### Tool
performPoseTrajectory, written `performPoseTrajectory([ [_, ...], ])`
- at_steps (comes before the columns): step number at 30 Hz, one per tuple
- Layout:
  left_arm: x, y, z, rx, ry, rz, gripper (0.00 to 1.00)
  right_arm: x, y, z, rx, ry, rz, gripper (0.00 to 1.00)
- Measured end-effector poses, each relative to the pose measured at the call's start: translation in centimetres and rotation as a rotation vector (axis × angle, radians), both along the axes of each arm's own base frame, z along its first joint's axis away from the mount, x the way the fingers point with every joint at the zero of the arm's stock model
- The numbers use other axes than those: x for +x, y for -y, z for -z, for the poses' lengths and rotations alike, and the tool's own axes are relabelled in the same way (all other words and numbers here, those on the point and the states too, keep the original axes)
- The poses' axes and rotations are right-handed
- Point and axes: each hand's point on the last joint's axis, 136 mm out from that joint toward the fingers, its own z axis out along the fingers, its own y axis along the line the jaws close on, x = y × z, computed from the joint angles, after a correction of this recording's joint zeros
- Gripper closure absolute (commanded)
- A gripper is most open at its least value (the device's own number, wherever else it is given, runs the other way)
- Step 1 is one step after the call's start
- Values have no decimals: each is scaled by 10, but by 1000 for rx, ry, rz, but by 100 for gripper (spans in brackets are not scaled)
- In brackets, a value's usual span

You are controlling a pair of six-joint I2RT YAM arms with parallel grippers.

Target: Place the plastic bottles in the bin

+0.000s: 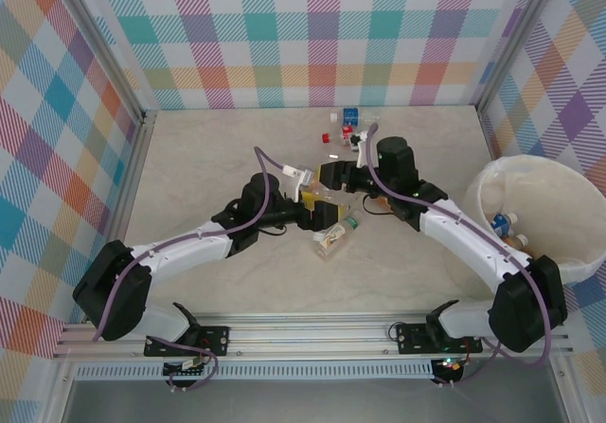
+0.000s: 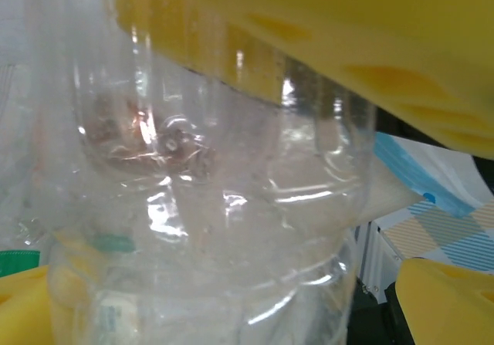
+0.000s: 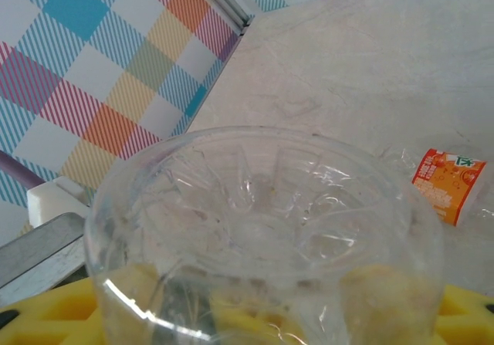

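Left wall: checked panel [image 1: 57,139] in pastel squares, standing along the table [image 1: 208,158] edge.
Left arm: [image 1: 180,253] white, reaching from the near-left corner in to the table's middle.
Left gripper: [image 1: 320,213] yellow fingers either side of a clear bottle body [image 2: 216,206] that presses close on the lens. I cannot tell whether they clamp it or merely flank it.
Obstruction at left gripper: a further yellow finger crosses the top of the left wrist view, hard against that bottle.
Green-capped bottle: [image 1: 336,236] lying on its side on the table, just below both grippers.
Far bottles: [image 1: 348,125] small cluster with red, blue and white parts, near the back wall, beyond the two grippers.
Right gripper: [image 1: 339,179] closing on a ribbed-base bottle [image 3: 262,229], held base outward between its yellow fingers. It sits nearly touching the left gripper.
Orange-labelled bottle: [image 3: 448,184] lying on the table beyond the held one, apart from it.
Right arm: [image 1: 473,243] running from the near-right corner, passing just beside the bin.
Bin: [image 1: 582,264] large, round and white, at the right edge of the table.
Binned bottles: [image 1: 504,222] a few lying inside, against the bin's left wall, blue cap showing.
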Motion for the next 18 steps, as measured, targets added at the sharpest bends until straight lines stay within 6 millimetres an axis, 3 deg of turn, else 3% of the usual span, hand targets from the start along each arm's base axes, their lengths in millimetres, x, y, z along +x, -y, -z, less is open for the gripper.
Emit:
performPoseTrajectory([
  [7, -1, -5, -1, -9, 18, -17, 0, 2, 11, -9, -25, 41, 55, 41],
  [12, -3, -23, 7, 7, 30, -92, 0, -1, 31, -15, -80, 71, 134, 42],
  [18, -2, -33, 17, 50, 41, -132, 0, -10, 59, -45, -147, 171, 218, 43],
])
